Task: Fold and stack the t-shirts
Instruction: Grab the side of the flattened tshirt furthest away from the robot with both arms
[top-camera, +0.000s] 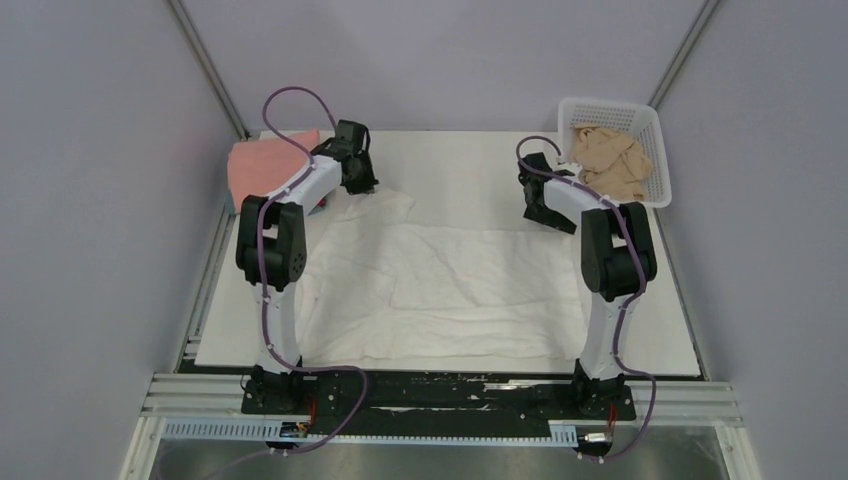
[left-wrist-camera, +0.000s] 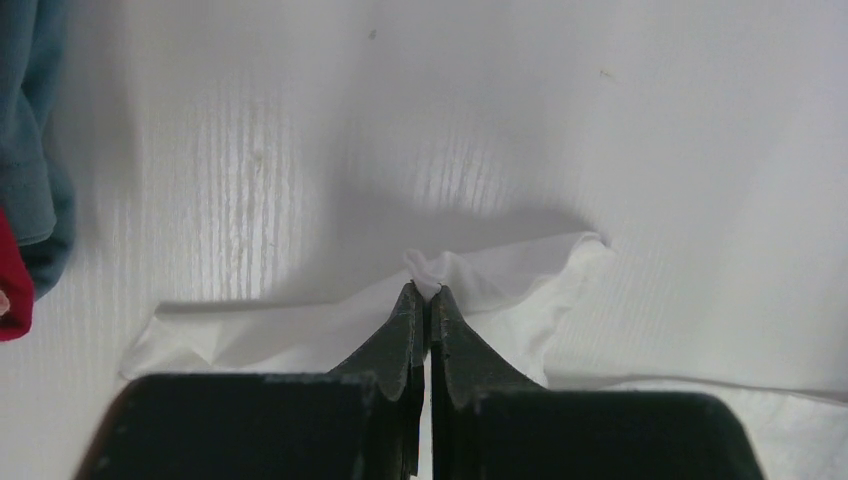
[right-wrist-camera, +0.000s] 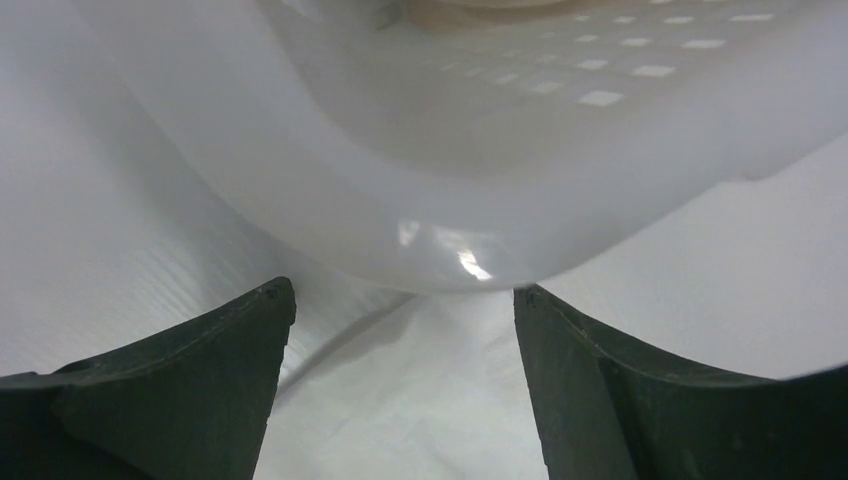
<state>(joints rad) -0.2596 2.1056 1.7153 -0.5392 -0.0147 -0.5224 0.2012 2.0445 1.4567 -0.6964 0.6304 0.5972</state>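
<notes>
A large wrinkled white t-shirt (top-camera: 450, 285) lies spread over the middle of the table. My left gripper (top-camera: 363, 186) is shut on a pinch of its far-left corner (left-wrist-camera: 470, 275); in the left wrist view the gripper (left-wrist-camera: 427, 292) has its jaws closed on the cloth. My right gripper (top-camera: 538, 212) is open and empty over the shirt's far-right corner (right-wrist-camera: 440, 400), close to the basket. A salmon-pink shirt (top-camera: 265, 160) lies folded at the far left, with red (left-wrist-camera: 10, 280) and blue-grey (left-wrist-camera: 30, 130) cloth beside it. A beige-tan shirt (top-camera: 610, 160) lies in the basket.
The white lattice basket (top-camera: 655, 135) stands at the far right corner; its rounded wall (right-wrist-camera: 480, 170) is just ahead of my right fingers. Frame posts rise at both far corners. The table's edges run close to both sides.
</notes>
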